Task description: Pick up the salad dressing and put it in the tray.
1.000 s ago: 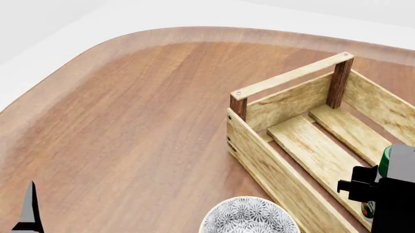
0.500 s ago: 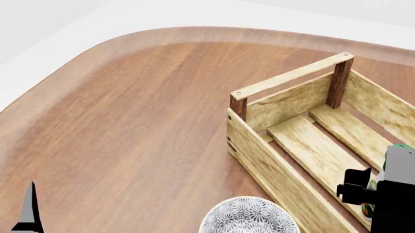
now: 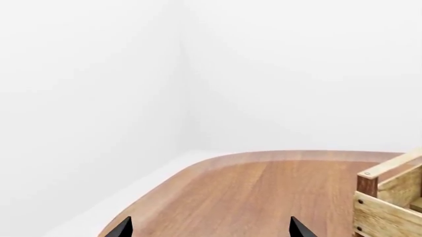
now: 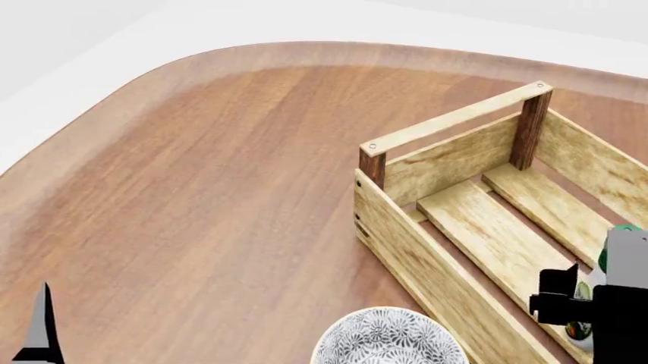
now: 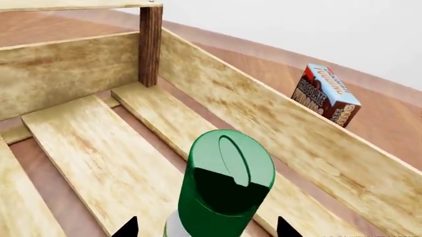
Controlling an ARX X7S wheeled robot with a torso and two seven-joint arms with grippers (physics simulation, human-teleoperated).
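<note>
My right jaws (image 5: 204, 229): tips spread either side of the slim salad-dressing bottle with the green ribbed cap (image 5: 228, 185). Contact point is below the wrist frame, so I can't tell whether they're clamped on it or already let go.

Bottle is inside the light-wood slatted crate with dark brown corner posts (image 4: 476, 163), at its near right end, standing roughly upright over the floor slats. Base isn't visible; can't confirm it's seated on a slat rather than over a gap.

Risks, my read:
- base lands on a slat edge or gap, bottle tips on release
- jaws pulling out off-vertical drag the cap and knock it over
- arm clips the right side wall on the way out

Left jaws (image 3: 207, 228): wide apart, holding nothing, over bare brown wooden worktop (image 4: 202, 189) at the near left.

Containers: crate shows only the bottle, rest of its floor is bare slats. White-grey floral bowl (image 4: 390, 337) sits just outside the crate's near-left wall; nothing visible inside. Red-blue carton box (image 5: 326, 94) stands on the worktop beyond the crate's right wall, outside it.
</note>
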